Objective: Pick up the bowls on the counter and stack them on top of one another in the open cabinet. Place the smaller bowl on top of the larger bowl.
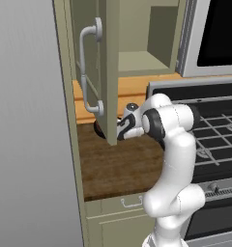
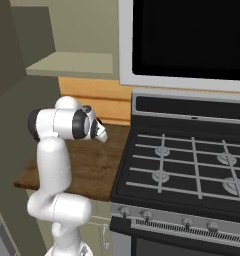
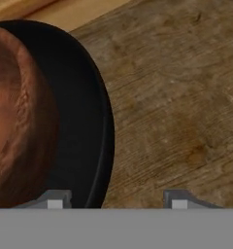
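Observation:
The larger bowl (image 3: 84,121), black and shallow, lies on the wood-grain counter (image 3: 176,97) at the left of the hand view. The smaller bowl (image 3: 16,121), glossy reddish-brown, appears to sit inside it. My gripper (image 3: 116,200) hangs just above with its jaws apart. One fingertip (image 3: 53,200) is over the black bowl's inside, and the other is over bare counter, so the rim lies between them. In the left base view my gripper (image 1: 119,128) reaches low behind the cabinet door (image 1: 96,72), where an edge of the black bowl (image 1: 97,128) peeks out. The cabinet (image 1: 142,60) stands open above.
A black stove (image 2: 192,165) with grates borders the counter (image 2: 87,160) on the right, with a microwave (image 2: 187,40) above it. The open cabinet door hangs over the counter's left part, close to my hand. A grey wall (image 1: 26,125) closes the left side.

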